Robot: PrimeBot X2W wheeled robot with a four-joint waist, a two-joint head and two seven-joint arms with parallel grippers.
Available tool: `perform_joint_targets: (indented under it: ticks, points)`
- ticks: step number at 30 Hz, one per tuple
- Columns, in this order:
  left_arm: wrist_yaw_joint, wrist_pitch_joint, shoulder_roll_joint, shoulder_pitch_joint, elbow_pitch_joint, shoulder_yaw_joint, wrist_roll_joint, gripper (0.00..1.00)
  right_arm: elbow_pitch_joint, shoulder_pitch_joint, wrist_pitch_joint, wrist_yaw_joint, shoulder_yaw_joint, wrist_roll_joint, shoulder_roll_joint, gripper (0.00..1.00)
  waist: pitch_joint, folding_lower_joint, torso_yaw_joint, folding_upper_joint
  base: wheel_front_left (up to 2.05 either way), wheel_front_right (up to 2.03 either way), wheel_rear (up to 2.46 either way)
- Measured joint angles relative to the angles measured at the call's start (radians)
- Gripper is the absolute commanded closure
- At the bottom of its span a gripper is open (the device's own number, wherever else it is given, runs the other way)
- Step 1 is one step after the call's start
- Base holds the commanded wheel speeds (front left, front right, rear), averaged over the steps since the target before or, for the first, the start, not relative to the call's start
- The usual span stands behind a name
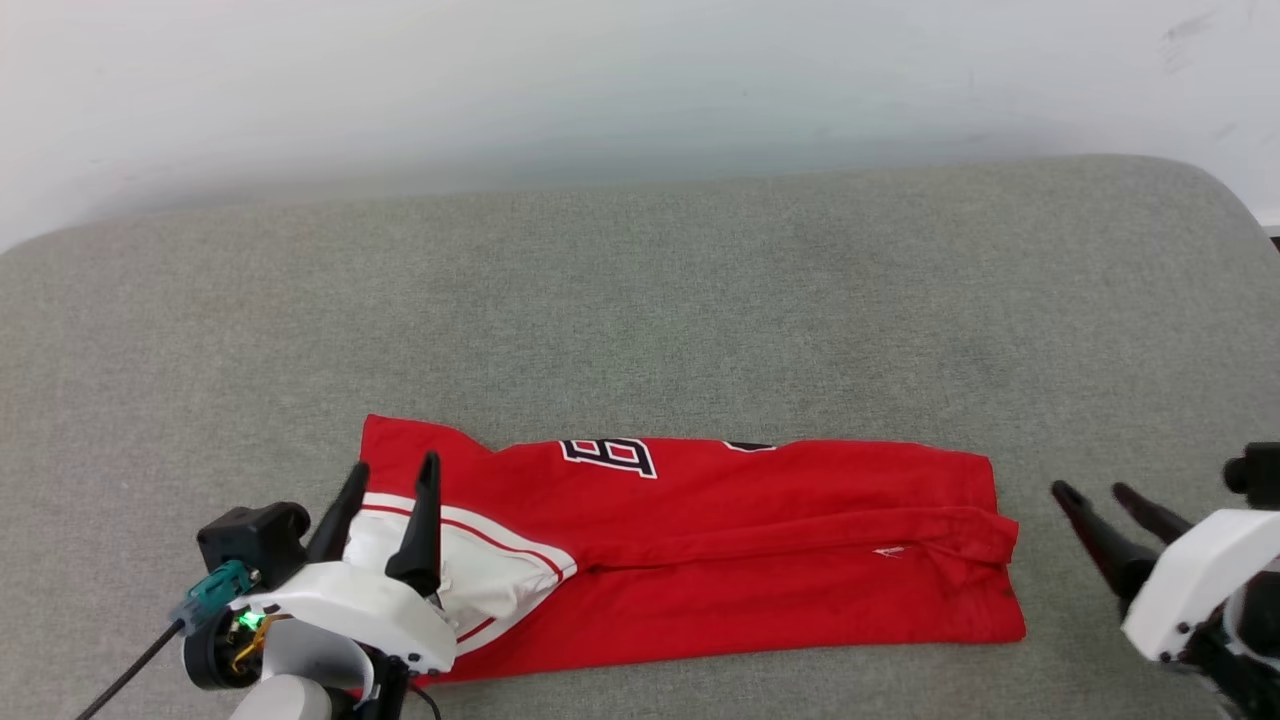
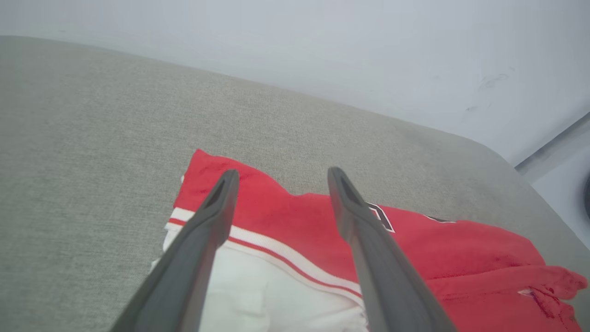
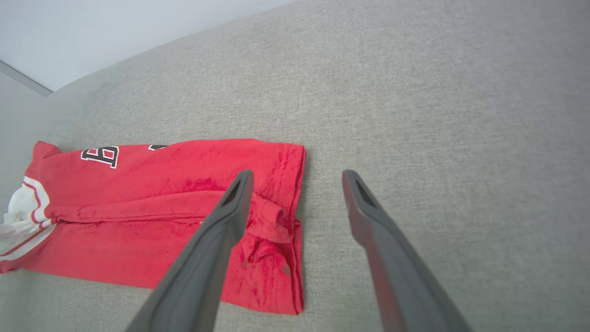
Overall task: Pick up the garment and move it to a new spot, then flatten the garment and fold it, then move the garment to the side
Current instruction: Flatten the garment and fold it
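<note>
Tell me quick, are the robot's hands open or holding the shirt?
Left gripper: open, empty, over the shirt.
Right gripper: open, empty, beside the shirt.

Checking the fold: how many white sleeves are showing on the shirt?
1. The white sleeve lies at the left end of the garment, under the left gripper. A second may be folded out of sight.

The garment (image 1: 760, 560) is matt cloth (lightly wrinkled) on a coarse-woven fabric cushion (image 1: 700, 300).
</note>
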Motion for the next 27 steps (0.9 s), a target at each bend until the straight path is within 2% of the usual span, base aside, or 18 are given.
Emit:
perform_joint_targets:
  ticks: [5,11,15,20,27]
  points:
    - [0.038,-0.114,-0.002,-0.004,-0.045,0.010,0.078,0.00,-0.008,0.001,0.078,0.000,-0.088,-0.026,-0.032,0.00,-0.016,0.0000,0.004,0.0000,0.00,0.00,0.00]
    - [0.077,-0.157,0.005,0.005,-0.097,0.007,0.165,0.00,0.004,0.012,0.194,0.000,-0.164,-0.043,-0.049,0.00,-0.018,0.0001,0.042,0.0000,0.00,0.00,0.00]
    - [0.081,-0.161,0.014,0.012,-0.132,-0.010,0.201,0.00,0.015,0.014,0.263,0.000,-0.174,-0.050,-0.027,0.00,-0.011,0.0000,0.078,0.0000,0.00,0.00,0.00]
    - [0.079,-0.147,0.021,0.013,-0.177,-0.047,0.229,0.00,0.050,0.009,0.310,0.000,-0.160,-0.052,0.031,0.00,0.009,0.0000,0.124,0.0000,0.00,0.00,0.00]
    - [0.082,-0.139,0.002,0.000,-0.207,-0.073,0.239,0.00,0.128,-0.036,0.358,0.000,-0.116,-0.035,0.070,0.00,0.050,0.0001,0.169,0.0000,0.00,0.00,0.00]
